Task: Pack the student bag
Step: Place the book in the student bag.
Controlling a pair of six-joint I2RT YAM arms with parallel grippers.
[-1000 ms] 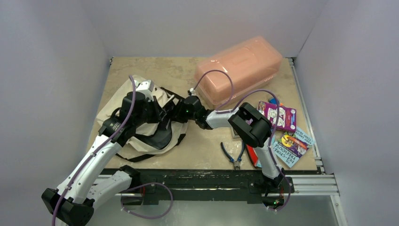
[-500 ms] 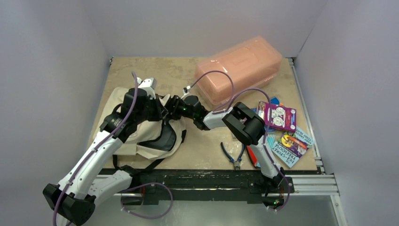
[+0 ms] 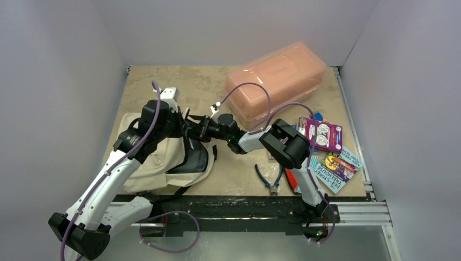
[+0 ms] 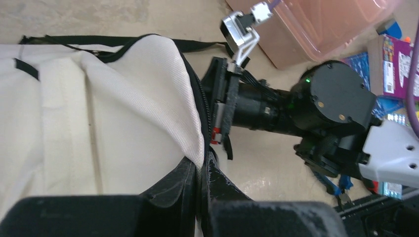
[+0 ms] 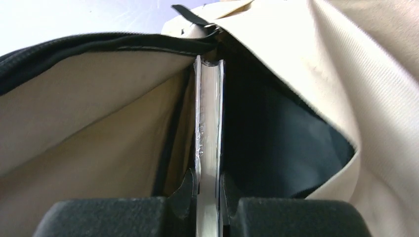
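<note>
1. One soft cream-beige fabric backpack (image 3: 155,171) is counted.
2. One translucent pink plastic box (image 3: 277,76) is counted.
3. One pair of blue-handled metal pliers (image 3: 272,186) is counted.
4. One thin flat silver-edged item (image 5: 208,138) is counted.
5. Two printed items are counted: a purple card pack (image 3: 323,134) and a colourful booklet (image 3: 340,166).

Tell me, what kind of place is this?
Probably a robot lab booth: plain white walls box in a small table, and a left arm and right arm are bolted to a metal rail.
</note>
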